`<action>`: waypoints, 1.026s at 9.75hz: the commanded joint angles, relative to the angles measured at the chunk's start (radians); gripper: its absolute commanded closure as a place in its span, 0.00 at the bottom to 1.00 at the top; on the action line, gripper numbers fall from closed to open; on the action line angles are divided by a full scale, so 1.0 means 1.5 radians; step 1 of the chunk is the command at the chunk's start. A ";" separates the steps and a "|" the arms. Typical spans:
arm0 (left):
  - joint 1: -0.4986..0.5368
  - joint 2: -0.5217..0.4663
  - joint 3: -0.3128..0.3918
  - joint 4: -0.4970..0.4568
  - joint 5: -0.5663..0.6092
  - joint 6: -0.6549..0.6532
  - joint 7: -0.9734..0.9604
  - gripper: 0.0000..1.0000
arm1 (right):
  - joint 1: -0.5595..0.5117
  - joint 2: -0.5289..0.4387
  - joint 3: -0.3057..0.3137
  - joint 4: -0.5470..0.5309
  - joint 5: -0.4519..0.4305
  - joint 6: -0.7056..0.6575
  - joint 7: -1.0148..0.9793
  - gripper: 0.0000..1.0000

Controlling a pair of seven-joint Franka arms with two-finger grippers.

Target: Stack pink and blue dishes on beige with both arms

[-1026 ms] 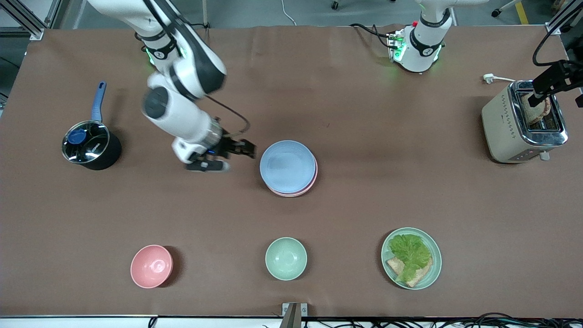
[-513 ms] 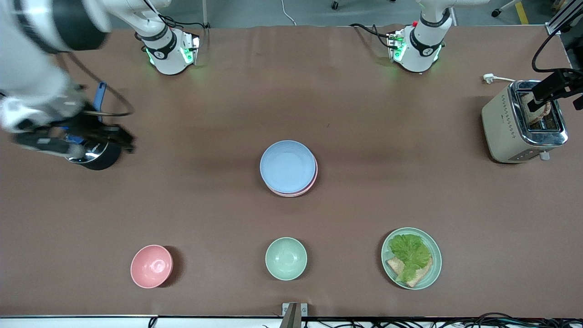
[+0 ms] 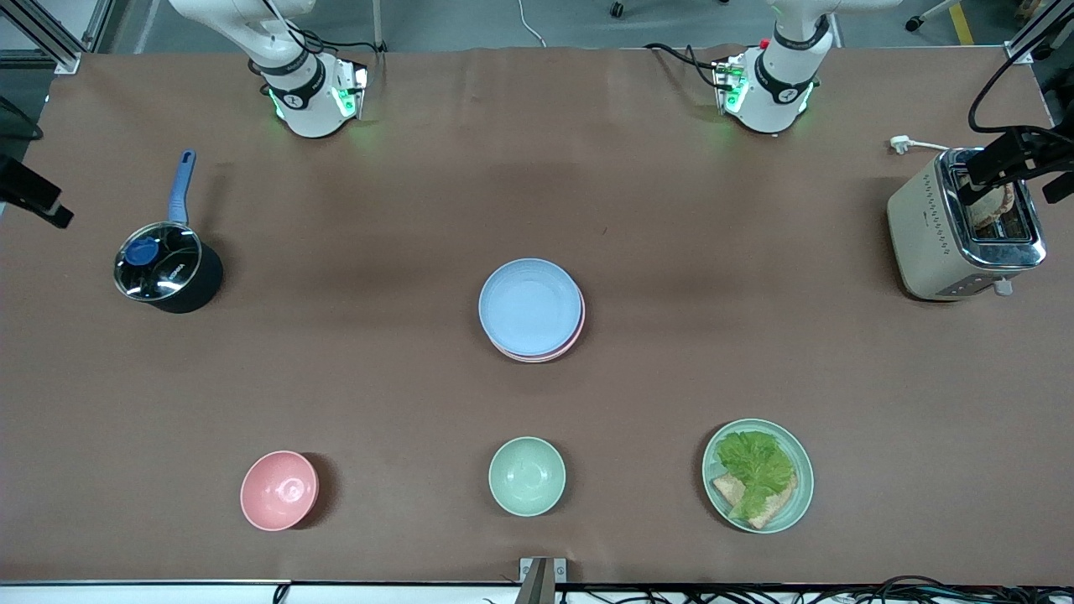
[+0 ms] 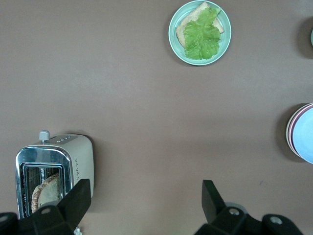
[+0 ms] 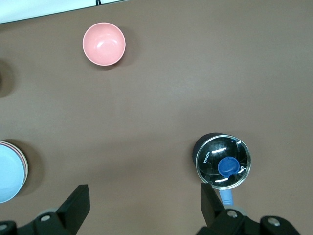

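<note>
The light blue plate [image 3: 530, 306] lies on top of the pale pink plate [image 3: 576, 331] in one stack at the middle of the table. The beige plate is hidden; only stacked rims show under the blue plate [image 4: 307, 137] in the left wrist view. My right gripper [image 3: 29, 197] hangs open and empty, high over the right arm's end of the table, above bare cloth beside the pot [image 5: 143, 193]. High over the toaster, my left gripper [image 3: 1007, 155] is open too, with nothing between its fingers [image 4: 146, 188].
A black pot [image 3: 159, 268] with a glass lid and blue handle stands toward the right arm's end. A toaster [image 3: 965, 222] holding bread stands at the left arm's end. Nearer the camera are a pink bowl [image 3: 279, 490], a mint bowl [image 3: 527, 476] and a mint plate with lettuce and bread [image 3: 758, 476].
My right arm has swung up and away from beside the plate stack, out over the pot to the right arm's end of the table. The plates have not moved. The left gripper barely shifted.
</note>
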 commanded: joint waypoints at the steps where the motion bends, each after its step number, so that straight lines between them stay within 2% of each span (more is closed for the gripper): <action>1: 0.015 0.002 -0.023 -0.016 -0.001 -0.010 -0.006 0.00 | -0.014 0.015 0.002 0.012 -0.009 -0.008 -0.027 0.00; 5: 0.015 0.002 -0.025 -0.019 -0.003 -0.010 -0.007 0.00 | -0.012 0.015 0.002 0.012 -0.009 -0.057 -0.032 0.00; 10: 0.015 -0.001 -0.025 -0.022 -0.011 -0.010 0.000 0.00 | -0.012 0.015 0.002 0.010 -0.008 -0.063 -0.030 0.00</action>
